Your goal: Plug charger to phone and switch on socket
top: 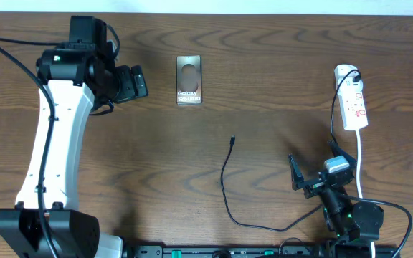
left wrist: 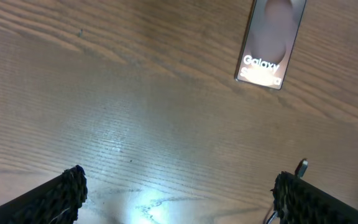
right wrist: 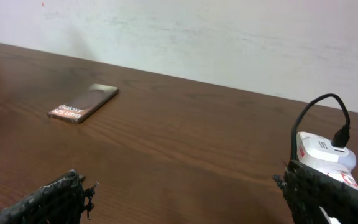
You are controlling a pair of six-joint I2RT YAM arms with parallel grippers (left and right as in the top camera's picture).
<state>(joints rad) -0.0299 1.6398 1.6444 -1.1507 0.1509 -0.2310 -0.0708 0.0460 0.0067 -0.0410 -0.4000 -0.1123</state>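
Placement first: your phone point(top: 189, 79) lies flat and face up on the desk point(top: 264, 43) at upper centre of the overhead frame, with one short edge turned down toward the charger point(top: 224, 183), which probably puts its port within reach of the plug. The charger's connector tip point(top: 232, 140) rests loose on the wood below the phone, apart from it and aimed up the frame toward it, while the thin black cable curves down, then right to your right arm. The socket point(top: 353, 100) sits at the upper right of the frame, with a black plug point(top: 353, 74) seated at its top end and its white cord point(top: 360, 161) trailing down past your right arm, so that arm looks best placed for the switch. Your left tool point(top: 140, 82) hovers at upper left, just beside the phone, its fingers point(left wrist: 67, 193) spread wide with only bare wood between them. Your right tool point(top: 321, 166) waits at lower right, its jaws likewise apart and holding nothing, between the cable and the white cord. Neither thing is gripped yet, so the plugging is not begun. For writing, the phone's face reads "Galaxy" in white, and the line under it appears to read "S25 Ultra". The red markings on the socket are too small to read.
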